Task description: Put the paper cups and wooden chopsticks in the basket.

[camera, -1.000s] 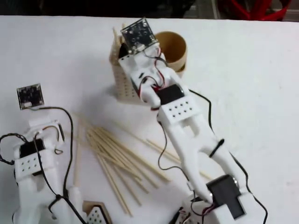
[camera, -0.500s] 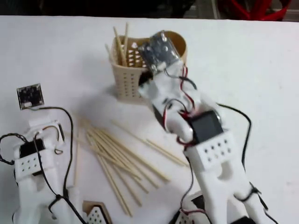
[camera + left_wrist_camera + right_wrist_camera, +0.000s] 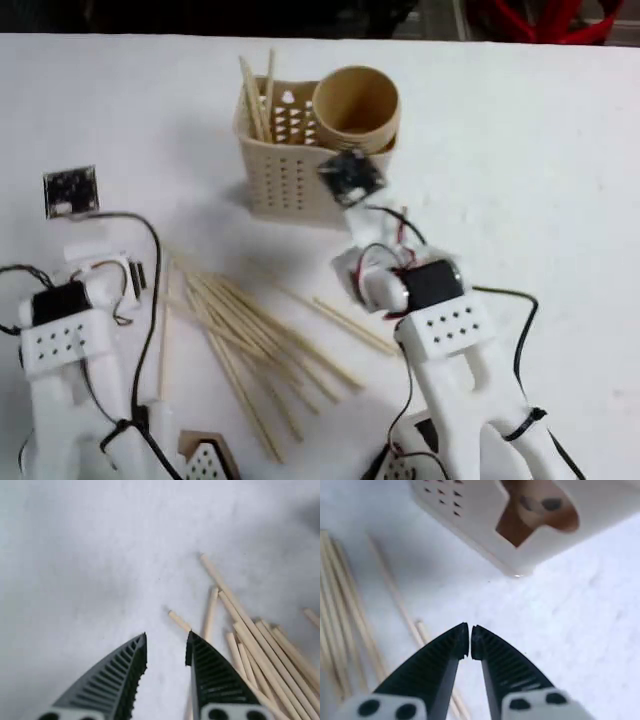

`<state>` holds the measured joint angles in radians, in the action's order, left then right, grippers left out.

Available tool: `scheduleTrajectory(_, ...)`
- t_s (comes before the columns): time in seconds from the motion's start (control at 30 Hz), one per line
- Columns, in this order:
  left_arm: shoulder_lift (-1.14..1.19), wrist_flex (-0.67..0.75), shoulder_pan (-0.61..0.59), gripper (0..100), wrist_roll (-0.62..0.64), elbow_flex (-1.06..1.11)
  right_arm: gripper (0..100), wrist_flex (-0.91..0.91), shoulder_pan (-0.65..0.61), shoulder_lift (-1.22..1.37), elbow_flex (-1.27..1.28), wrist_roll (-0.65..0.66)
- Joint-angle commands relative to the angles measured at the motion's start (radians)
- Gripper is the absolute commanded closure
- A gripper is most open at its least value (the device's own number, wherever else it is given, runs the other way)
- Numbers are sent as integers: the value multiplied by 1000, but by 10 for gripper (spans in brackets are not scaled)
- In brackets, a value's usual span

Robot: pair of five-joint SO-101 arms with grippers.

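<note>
A cream perforated basket (image 3: 285,165) stands at the back of the white table, with a brown paper cup (image 3: 355,105) and a few wooden chopsticks (image 3: 255,95) upright inside it. A loose pile of chopsticks (image 3: 250,335) lies fanned out in the middle. My right gripper (image 3: 470,641) hovers shut and empty just in front of the basket (image 3: 485,517), beside a stray chopstick (image 3: 395,597). At the pile's left edge my left gripper (image 3: 165,647) hangs low and slightly open, with a chopstick's end (image 3: 179,621) just beyond its tips.
The right arm (image 3: 440,320) stretches from the near edge toward the basket. The left arm (image 3: 65,345) stands at the near left, its cables looping beside it. Bare white table lies to the right of the basket and along the far left.
The right arm has drawn back from above the basket toward the near side, uncovering the cup and the chopsticks in it. The left arm has shifted slightly.
</note>
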<state>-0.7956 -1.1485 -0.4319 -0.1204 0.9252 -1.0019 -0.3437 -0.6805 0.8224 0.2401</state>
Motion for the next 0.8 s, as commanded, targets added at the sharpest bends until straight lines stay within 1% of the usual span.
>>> scheduleTrajectory(0.0, -21, -212, 65, 864, -21, -213, 974, 165, 97, -31, 92, -64)
scheduleTrajectory(0.1, -21, -304, 136, 866, -15, -264, 974, 266, 145, -31, 178, -80)
scheduleTrajectory(0.2, -21, -318, 197, 861, 38, -244, 974, 309, 160, -31, 216, -78)
scheduleTrajectory(0.27, -1, -313, 223, 818, 74, -230, 974, 312, 163, -31, 219, -80)
scheduleTrajectory(0.33, 50, -311, 245, 745, 106, -222, 974, 312, 163, -31, 219, -80)
scheduleTrajectory(0.37, 87, -311, 255, 715, 127, -219, 974, 312, 163, -31, 219, -81)
scheduleTrajectory(0.43, 177, -311, 282, 694, 141, -218, 974, 312, 163, -31, 221, -83)
scheduleTrajectory(0.57, 403, -308, 348, 708, 118, -235, 974, 314, 163, -31, 230, -80)
scheduleTrajectory(0.63, 507, -292, 360, 714, 117, -253, 974, 314, 163, -31, 230, -80)
scheduleTrajectory(0.77, 682, -196, 361, 731, 117, -256, 974, 314, 163, -31, 230, -80)
